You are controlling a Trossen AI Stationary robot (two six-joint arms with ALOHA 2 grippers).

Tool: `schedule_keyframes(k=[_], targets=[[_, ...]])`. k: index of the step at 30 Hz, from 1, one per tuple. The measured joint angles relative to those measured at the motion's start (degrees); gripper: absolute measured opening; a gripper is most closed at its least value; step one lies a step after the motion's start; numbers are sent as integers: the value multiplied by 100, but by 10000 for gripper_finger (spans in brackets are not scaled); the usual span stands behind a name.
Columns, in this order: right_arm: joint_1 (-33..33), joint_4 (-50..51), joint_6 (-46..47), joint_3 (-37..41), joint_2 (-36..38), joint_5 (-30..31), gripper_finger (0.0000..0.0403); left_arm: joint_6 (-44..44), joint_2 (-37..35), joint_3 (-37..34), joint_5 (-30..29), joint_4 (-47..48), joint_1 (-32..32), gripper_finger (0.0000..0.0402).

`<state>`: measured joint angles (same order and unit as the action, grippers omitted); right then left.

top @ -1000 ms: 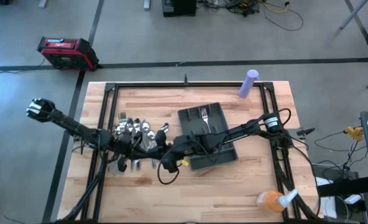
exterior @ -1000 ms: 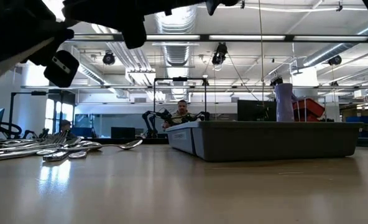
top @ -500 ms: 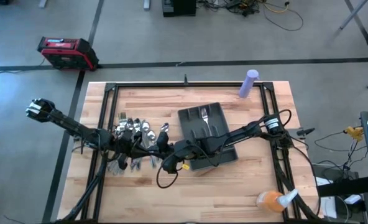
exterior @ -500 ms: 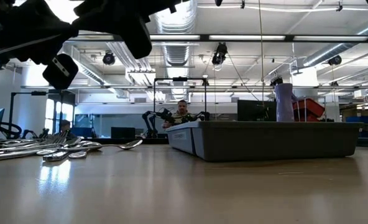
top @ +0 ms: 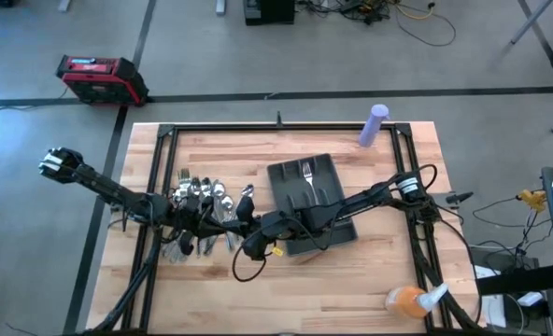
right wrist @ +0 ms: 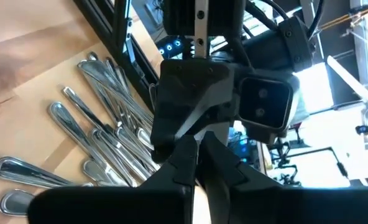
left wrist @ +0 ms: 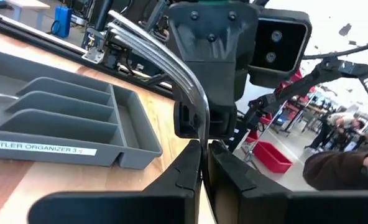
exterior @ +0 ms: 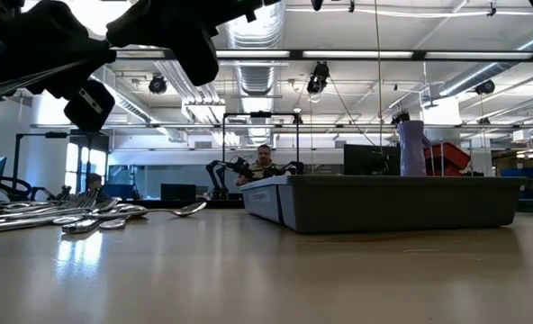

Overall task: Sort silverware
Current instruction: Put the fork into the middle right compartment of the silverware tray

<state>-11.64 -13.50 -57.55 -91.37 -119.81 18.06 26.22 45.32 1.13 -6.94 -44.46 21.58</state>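
Left of the tray, over the near edge of the silverware pile, both arms meet nose to nose above the worktop. The left tool is clamped on one utensil: the left wrist view shows its shiny curved shaft running down into the pinched fingers, with the other arm's wrist block directly behind it. The right tool points straight at the left arm's wrist. It's nearly closed, its fingers in plain sight in the right wrist view. The rest of the silverware lies in a loose heap flat on the worktop, well clear of the tray, seen in the low view and behind the left arm in the right wrist view. One fork already lies in a tray compartment. Which compartment, I can't say. Versus 1 s ago, the right arm's end in the high view has crept slightly toward the left arm and the pile. In the low view the dark arm mass at top left has spread wider, and the thin silver piece sticking out of it sits higher. Versus 0.5 s ago it's almost no change. The pile, tray and fork are unmoved across all three moments. The organizer's label side faces the left wrist camera.
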Motion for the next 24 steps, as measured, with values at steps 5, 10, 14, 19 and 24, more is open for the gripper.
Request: schedule_keyframes(k=[5,10,14,19,24], targets=[[7,-28,483,0,0,66,6,-124,-79,0,-297,115,-4,6],[22,40,1544,4,82,105,40,-629,-107,2,-755,166,0,1],[27,223,2378,4,282,78,94,-1322,-228,4,-1068,-59,0,1],[82,113,3312,64,464,-52,147,-2468,-473,4,-1172,-316,-2,1],[207,-636,4100,145,481,-391,170,-3433,-615,4,-1187,-609,-4,0]])
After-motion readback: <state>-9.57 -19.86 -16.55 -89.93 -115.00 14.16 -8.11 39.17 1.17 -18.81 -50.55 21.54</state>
